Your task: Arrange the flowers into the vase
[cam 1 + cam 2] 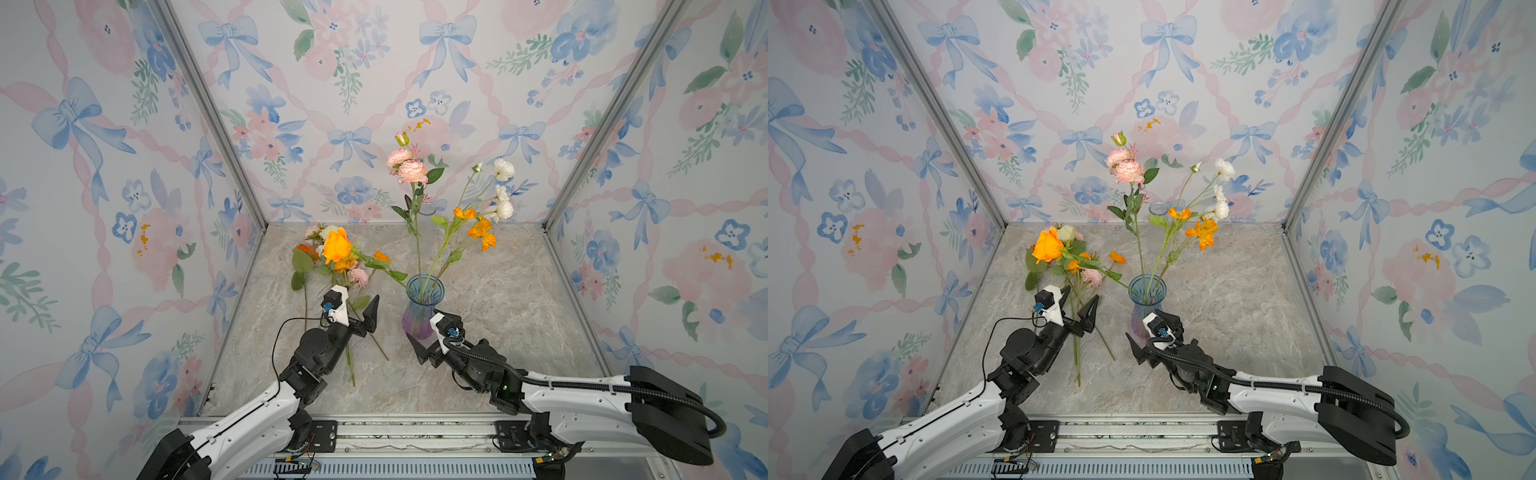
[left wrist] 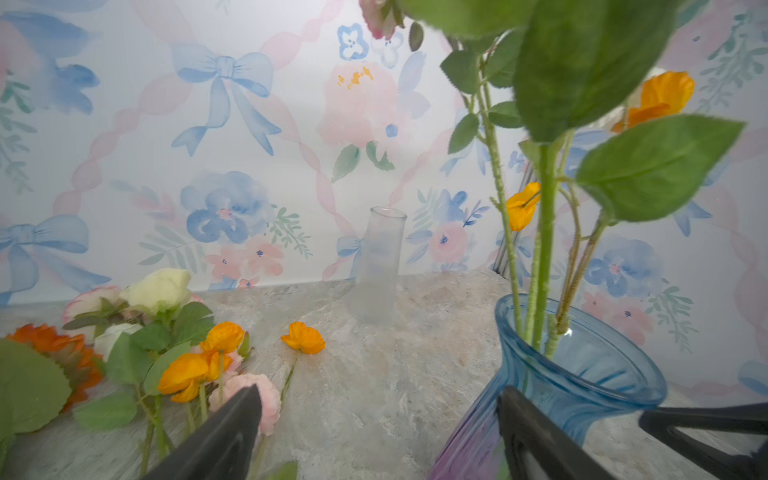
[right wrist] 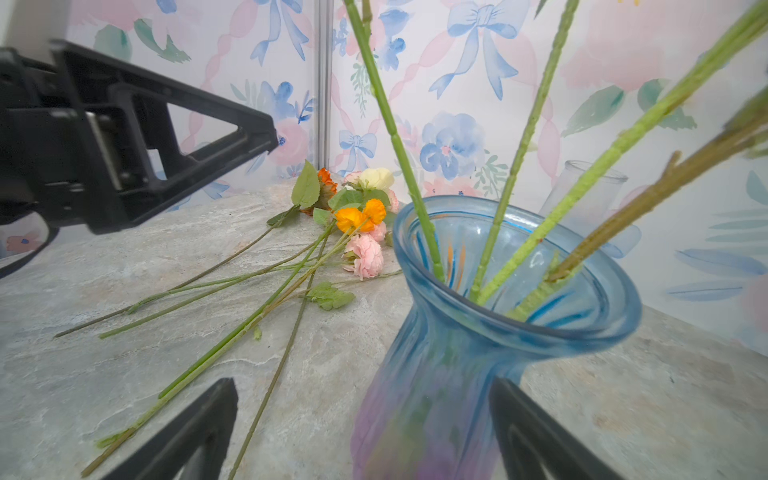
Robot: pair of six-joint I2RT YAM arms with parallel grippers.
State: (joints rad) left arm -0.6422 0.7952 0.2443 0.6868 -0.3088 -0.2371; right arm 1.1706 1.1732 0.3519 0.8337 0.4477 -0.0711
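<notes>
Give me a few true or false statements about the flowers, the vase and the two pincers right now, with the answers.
1. The blue vase stands upright on the table. True.
2. The vase is empty. False: pink carnations, orange poppies and white blooms stand in it.
3. The left pincer and the right pincer are both open. True.
4. Every flower is already in the vase. False: loose flowers lie on the table beside it.
5. A clear glass vessel stands on the table behind the blue vase. True.
</notes>
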